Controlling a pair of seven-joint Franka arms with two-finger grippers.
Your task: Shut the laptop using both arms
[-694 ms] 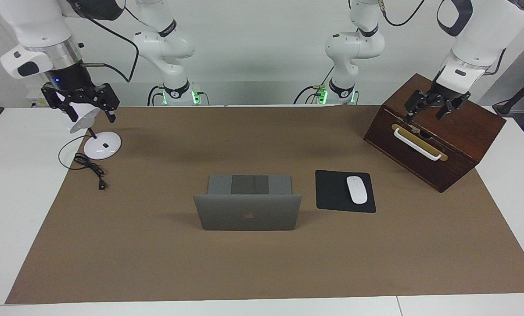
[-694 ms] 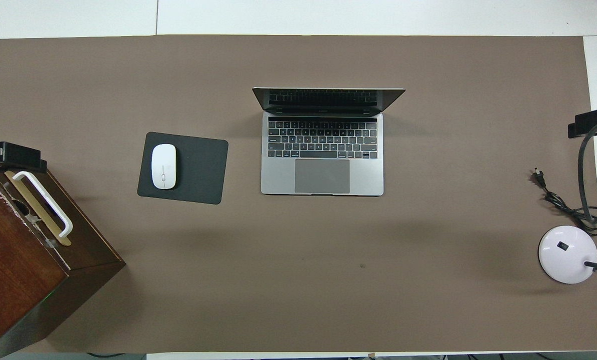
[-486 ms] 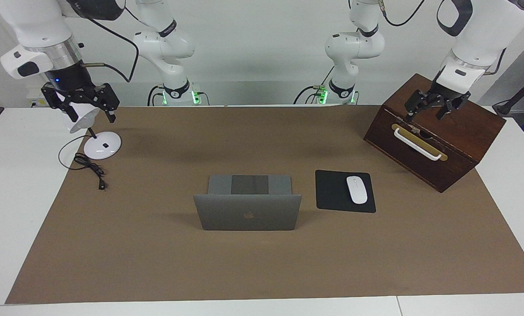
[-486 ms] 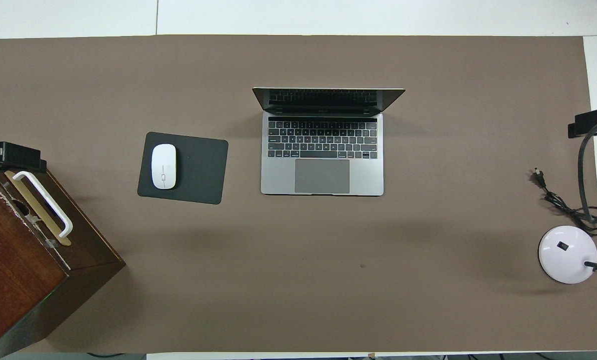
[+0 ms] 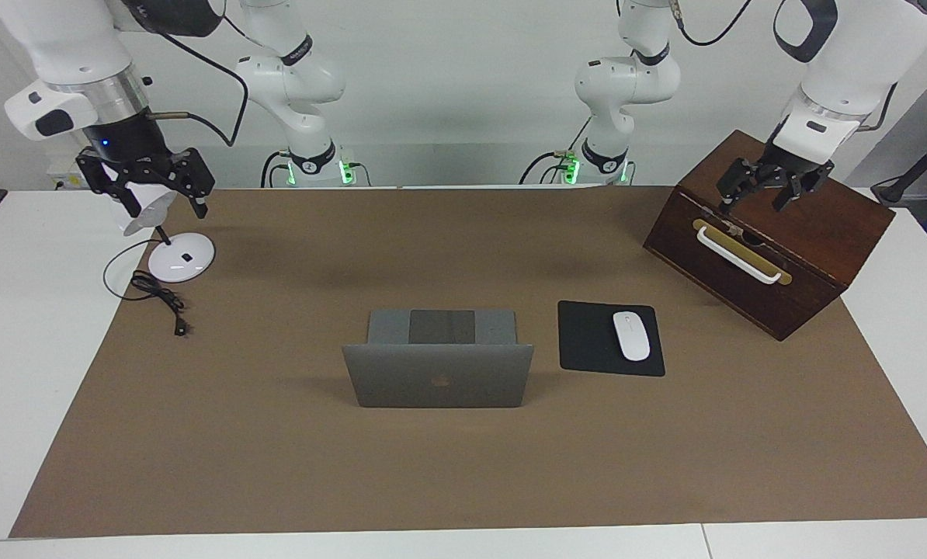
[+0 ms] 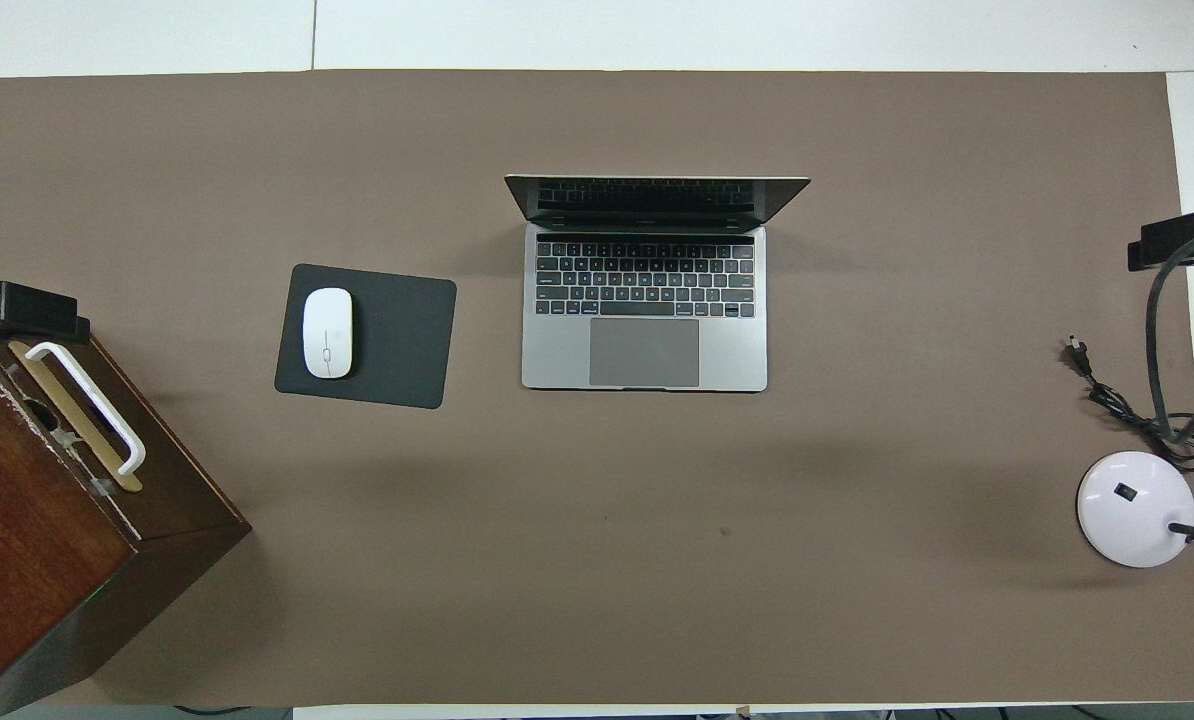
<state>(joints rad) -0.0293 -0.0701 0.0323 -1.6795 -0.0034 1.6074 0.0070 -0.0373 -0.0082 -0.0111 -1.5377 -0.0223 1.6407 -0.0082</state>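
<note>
The silver-grey laptop (image 5: 439,376) (image 6: 644,300) stands open in the middle of the brown mat, its lid upright and its keyboard facing the robots. My right gripper (image 5: 164,206) (image 6: 1182,238) hangs open over the white desk lamp at the right arm's end of the table, well away from the laptop. Above the wooden box at the left arm's end, my left gripper (image 5: 751,205) (image 6: 25,310) is open too. Neither gripper holds or touches anything.
A black mouse pad (image 5: 591,341) with a white mouse (image 5: 631,335) lies beside the laptop toward the left arm's end. A dark wooden box (image 5: 774,233) with a white handle stands near that end. A white lamp base (image 5: 182,257) and its black cable (image 5: 161,299) lie at the right arm's end.
Both grippers have shifted only slightly in the air. The laptop and the other things have not moved.
</note>
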